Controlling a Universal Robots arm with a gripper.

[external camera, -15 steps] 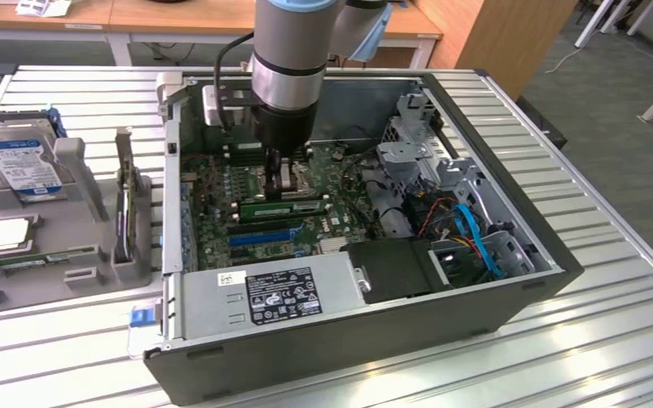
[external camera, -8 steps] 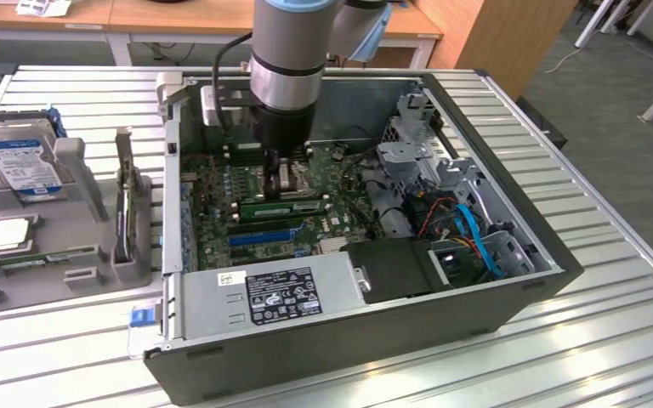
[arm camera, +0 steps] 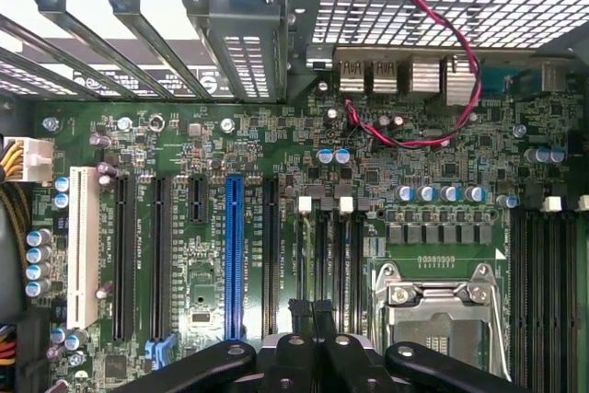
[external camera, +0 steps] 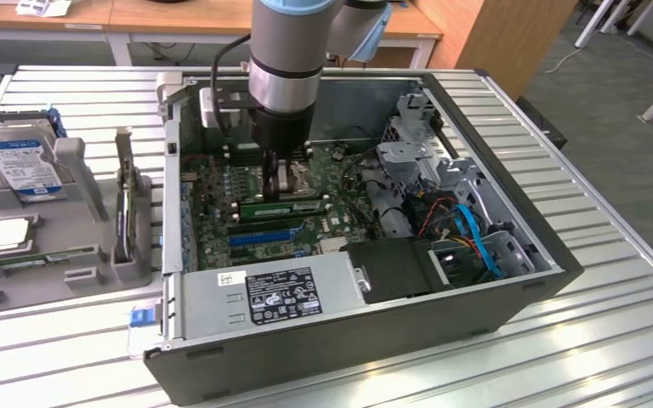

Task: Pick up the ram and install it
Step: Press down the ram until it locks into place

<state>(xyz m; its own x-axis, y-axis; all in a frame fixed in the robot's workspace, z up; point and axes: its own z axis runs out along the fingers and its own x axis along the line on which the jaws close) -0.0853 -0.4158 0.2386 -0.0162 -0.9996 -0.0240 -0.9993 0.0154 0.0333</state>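
Gripper (external camera: 285,180) is down inside the open PC case (external camera: 508,280), fingers (arm camera: 311,312) pressed together w/ nothing between them, hovering just over the motherboard (arm camera: 184,255). In wrist view, CPU socket (arm camera: 440,306) sits just beside the fingertips, black RAM slots (arm camera: 329,264) right ahead of them, blue PCIe slot (arm camera: 234,255) a bit further off to the other side. Ram (external camera: 285,206), a green stick, lies seated across the board just below the gripper in exterior view, close to the tips. Well away from gripper, outside the case: grey holder tray (external camera: 31,255) w/ hard drive (external camera: 18,161) and processor chip (external camera: 7,234).
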